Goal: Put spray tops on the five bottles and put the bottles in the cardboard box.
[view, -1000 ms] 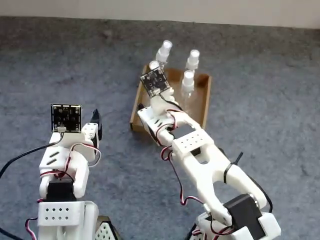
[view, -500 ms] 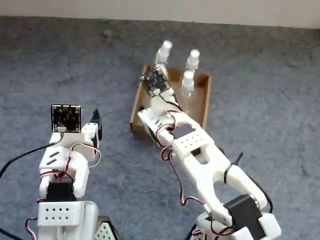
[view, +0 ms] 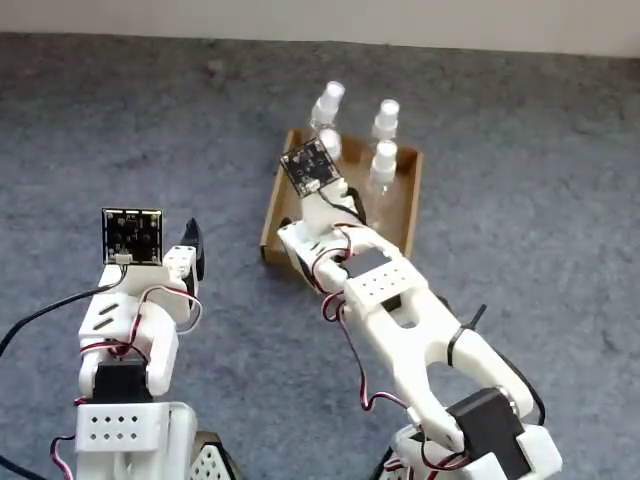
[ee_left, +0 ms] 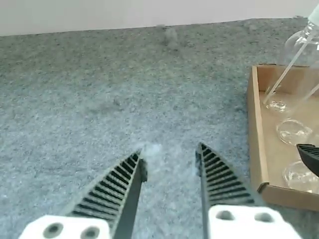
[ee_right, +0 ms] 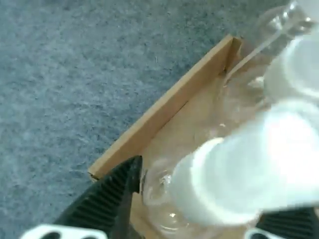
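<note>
The right claw (ee_right: 209, 191) is letting go of a bottle (ee_right: 234, 164) with its spray top on, leaving it low inside the cardboard box (view: 408, 205) beneath the claw. Three more topped bottles (view: 388, 110) are standing just beyond it. The left claw (ee_left: 169, 152) is hanging apart, empty, over the counter (ee_left: 75, 99). The task seems nearly finished, though it is unclear whether a fifth bottle is waiting.

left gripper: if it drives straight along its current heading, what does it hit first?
Probably just the grey carpet. The partly open left gripper aims slightly down at carpet with nothing on it. The cardboard box sits off to the side, outside that line. Depth is hard to judge.
</note>
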### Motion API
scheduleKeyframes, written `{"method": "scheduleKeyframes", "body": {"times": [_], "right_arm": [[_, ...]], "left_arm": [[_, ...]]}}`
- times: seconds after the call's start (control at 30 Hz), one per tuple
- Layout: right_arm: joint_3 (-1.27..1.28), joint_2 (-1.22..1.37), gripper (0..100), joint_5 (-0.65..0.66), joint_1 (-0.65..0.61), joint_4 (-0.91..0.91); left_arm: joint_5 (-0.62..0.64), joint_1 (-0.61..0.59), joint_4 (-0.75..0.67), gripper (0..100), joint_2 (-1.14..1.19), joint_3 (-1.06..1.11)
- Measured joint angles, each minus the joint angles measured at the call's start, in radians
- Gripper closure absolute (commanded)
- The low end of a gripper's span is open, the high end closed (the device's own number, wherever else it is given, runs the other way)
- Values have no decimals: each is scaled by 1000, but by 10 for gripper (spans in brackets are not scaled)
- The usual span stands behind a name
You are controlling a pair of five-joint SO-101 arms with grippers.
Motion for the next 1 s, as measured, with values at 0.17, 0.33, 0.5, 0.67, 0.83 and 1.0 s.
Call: {"method": "scheduleKeyframes", "body": {"times": [0.17, 0.33, 0.5, 0.67, 0.83, 1.0], "right_arm": [[-2, 0, 663, 0, 0, 9], [-34, 0, 663, 0, 0, 61], [-60, 0, 642, 0, 0, 63], [-61, 0, 605, -2, 0, 63], [-78, 0, 605, -2, 0, 75], [-203, 0, 605, -2, 0, 198]], "left_arm": [[0, 0, 0, 881, 0, 0], [0, 0, 0, 881, 0, 0], [0, 0, 0, 881, 0, 0], [0, 0, 0, 881, 0, 0], [0, 0, 0, 881, 0, 0], [0, 0, 0, 881, 0, 0]]}}
